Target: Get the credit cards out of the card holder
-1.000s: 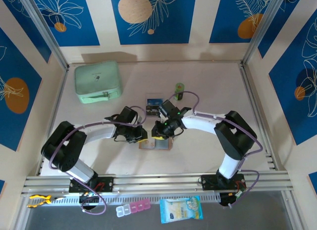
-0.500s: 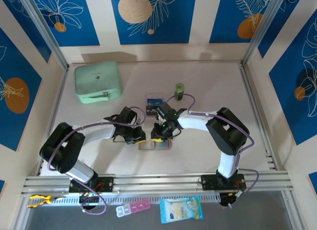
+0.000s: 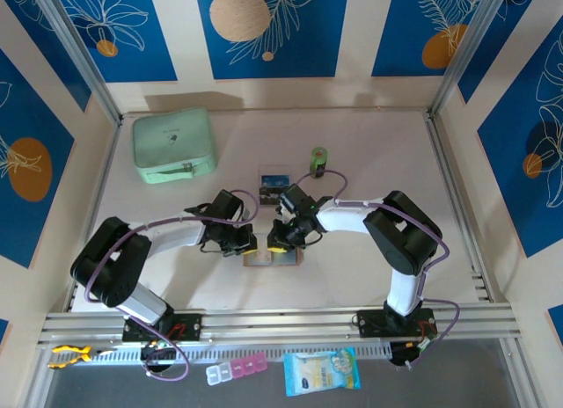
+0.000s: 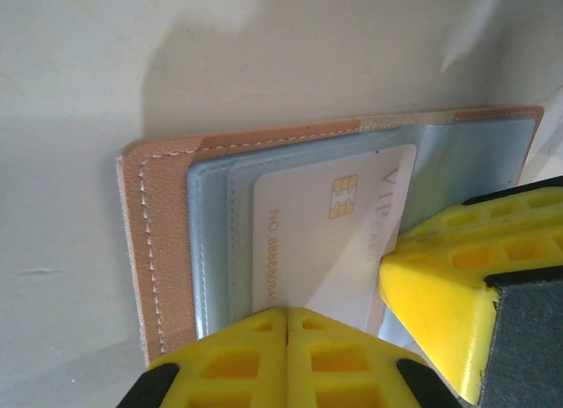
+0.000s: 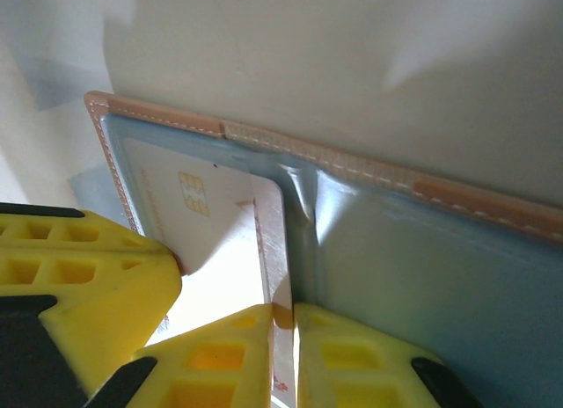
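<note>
Lying open near the middle of the table [image 3: 378, 153], toward its near edge, the tan card holder [image 3: 273, 259] carries a white VIP card [image 4: 325, 232] in its clear pocket. The right gripper [image 5: 283, 316] is part open at that card's edge, and the left gripper [image 4: 287, 318] sits with its jaws closed together at the holder's edge.

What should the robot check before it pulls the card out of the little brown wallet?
1. Card holder lying open on the table: ok.
2. White card free of its clear pocket: not ok, partly tucked in.
3. Right gripper, jaws closed on the white card's edge: not ok, still part open.
4. Left gripper, jaws shut and pinning the holder down: cannot tell what they press.
5. Bare table beside the loose card for setting it down: ok.
</note>
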`<state>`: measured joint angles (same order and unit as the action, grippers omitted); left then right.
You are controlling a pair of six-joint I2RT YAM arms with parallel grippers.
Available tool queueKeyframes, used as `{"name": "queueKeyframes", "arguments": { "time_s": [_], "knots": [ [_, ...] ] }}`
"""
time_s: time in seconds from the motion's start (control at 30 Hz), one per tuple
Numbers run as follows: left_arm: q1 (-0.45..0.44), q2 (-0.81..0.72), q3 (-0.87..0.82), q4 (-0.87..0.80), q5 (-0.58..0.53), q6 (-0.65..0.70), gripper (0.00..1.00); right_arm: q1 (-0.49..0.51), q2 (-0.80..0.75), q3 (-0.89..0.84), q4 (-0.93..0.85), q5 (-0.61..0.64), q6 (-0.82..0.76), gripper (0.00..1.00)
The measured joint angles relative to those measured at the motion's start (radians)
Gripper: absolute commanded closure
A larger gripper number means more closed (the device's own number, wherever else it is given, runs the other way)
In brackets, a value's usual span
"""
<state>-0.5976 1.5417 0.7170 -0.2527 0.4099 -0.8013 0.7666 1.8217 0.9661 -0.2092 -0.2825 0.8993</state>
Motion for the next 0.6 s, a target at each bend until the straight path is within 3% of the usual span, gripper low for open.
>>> {"name": "queueKeyframes", "arguments": {
  "time_s": [0.27, 0.6],
  "knots": [
    [0.0, 0.0, 0.0, -0.003, 0.0, 0.0, 0.92, 0.0, -0.01, 0.0, -0.013, 0.002, 0.0, 0.8],
    [0.004, -0.031, 0.027, -0.077, -0.052, 0.026, 0.91, 0.0, -0.065, 0.003, -0.071, 0.031, -0.002, 0.79]
  ]
}}
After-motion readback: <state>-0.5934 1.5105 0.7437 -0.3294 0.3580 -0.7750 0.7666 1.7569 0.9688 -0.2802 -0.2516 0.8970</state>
